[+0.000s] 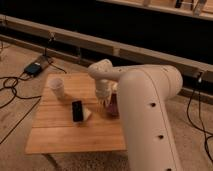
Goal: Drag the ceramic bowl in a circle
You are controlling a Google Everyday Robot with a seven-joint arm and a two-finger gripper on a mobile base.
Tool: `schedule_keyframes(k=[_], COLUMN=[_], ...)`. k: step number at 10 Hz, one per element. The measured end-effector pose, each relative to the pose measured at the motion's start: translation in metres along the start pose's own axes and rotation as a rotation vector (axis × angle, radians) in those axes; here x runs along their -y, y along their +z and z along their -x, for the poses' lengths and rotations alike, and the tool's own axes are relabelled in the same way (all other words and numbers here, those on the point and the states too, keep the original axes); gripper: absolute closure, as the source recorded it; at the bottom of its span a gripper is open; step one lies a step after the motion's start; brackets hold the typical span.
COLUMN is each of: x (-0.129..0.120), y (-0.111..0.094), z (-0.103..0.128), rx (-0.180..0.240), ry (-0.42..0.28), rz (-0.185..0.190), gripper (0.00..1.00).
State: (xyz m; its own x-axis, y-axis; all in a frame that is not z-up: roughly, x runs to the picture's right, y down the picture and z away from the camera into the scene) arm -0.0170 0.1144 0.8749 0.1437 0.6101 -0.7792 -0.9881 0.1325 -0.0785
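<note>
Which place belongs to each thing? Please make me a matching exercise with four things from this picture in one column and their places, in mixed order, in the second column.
Things:
1. cup
2. black slab
3. bowl
4. end effector

Places, as seen in the picture:
A. lowered at the bowl's left edge
B. far left corner of the table
C. lying flat near the table's middle
D. right side of the table, mostly hidden by the arm

Pairs: 1-B, 2-C, 3-D, 4-A
</note>
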Motion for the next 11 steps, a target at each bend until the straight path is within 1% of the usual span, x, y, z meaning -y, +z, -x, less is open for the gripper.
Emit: schedule_keyframes(k=[2,3,5,7,9,11], x=[-0.023,-0.034,-0.043,-0.040,-0.029,-0.012], y=[-0.004,-0.007,-0.010,-0.011,-0.013,-0.014], z=[-0.012,-0.027,-0.052,-0.084,-0.120,-0.137], rx=[-0.022,-0.042,-0.077,-0.122,-0.169,-0.188], ry=[-0.064,-0.095,-0.122,-0.105,-0.057,0.001], rz=[0.006,0.009,0.009,0.006,0.010,0.008], gripper=[1.00,1.00,1.00,1.00,1.00,1.00])
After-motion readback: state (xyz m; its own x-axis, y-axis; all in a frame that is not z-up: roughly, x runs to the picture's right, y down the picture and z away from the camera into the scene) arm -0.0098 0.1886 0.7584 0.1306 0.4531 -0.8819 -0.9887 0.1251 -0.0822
